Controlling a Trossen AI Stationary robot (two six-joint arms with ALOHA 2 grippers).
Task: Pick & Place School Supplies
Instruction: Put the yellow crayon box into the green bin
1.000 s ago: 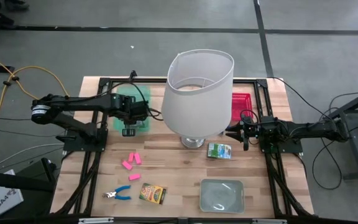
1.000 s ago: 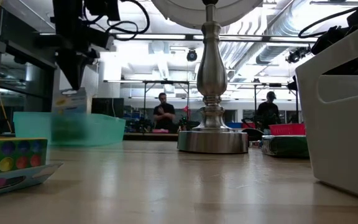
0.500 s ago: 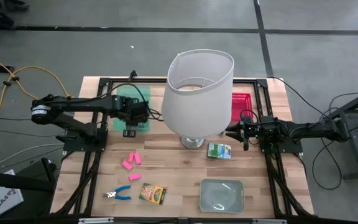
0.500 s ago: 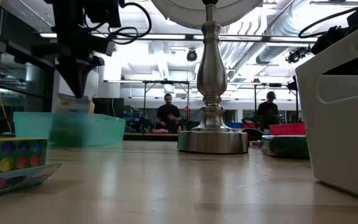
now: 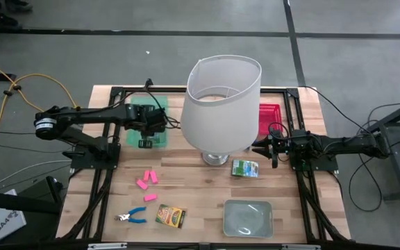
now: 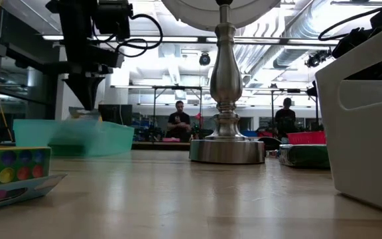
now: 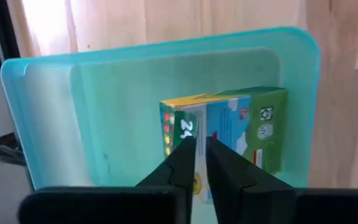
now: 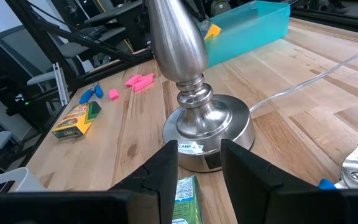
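1. Left gripper (image 7: 200,163), lower centre of the left wrist view: fingers close together with a thin gap, poised over the crayon box (image 7: 229,140); whether they pinch it cannot be told.
2. The crayon box sits tilted inside the green tray (image 7: 55,124), which in the high view lies at upper left of the table (image 5: 304,201).
3. Right gripper (image 8: 199,180), bottom centre of the right wrist view: fingers spread, holding nothing, just beside the lamp base (image 8: 207,127) and above a second green box (image 8: 185,199).
4. Other supplies, lower left of the high view: three pink erasers (image 5: 148,182), blue-handled pliers (image 5: 132,217), a further crayon pack (image 5: 171,216).
5. Handling, as a judgement: the boxes look light, stiff-sided cardboard that could dent; best taken across the narrow faces. Erasers seem soft and grippy; the pliers are thick and rigid, best taken by the handles.
6. Hard to make out: the lampshade (image 5: 222,104) hides the table centre; in the low view the tray's contents are blurred.
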